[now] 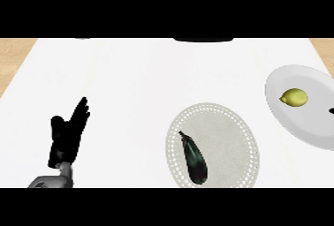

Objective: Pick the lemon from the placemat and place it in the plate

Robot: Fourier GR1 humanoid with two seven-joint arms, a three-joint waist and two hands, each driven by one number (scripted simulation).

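The yellow lemon (294, 97) lies on the grey plate (306, 128) at the right, apart from both hands. The pale oval placemat (228, 132) sits in the lower middle and carries a dark eggplant (194, 158). My left hand (67, 134) rests at the lower left, open with its fingers straight and pointing up, holding nothing. Of my right hand (331, 110) only a small black bit shows at the right edge, over the plate and just right of the lemon.
The white counter (150, 79) spreads across the view, with wooden strips at its far left and right. A dark object (203, 40) sits at the counter's far edge, cut off by the top.
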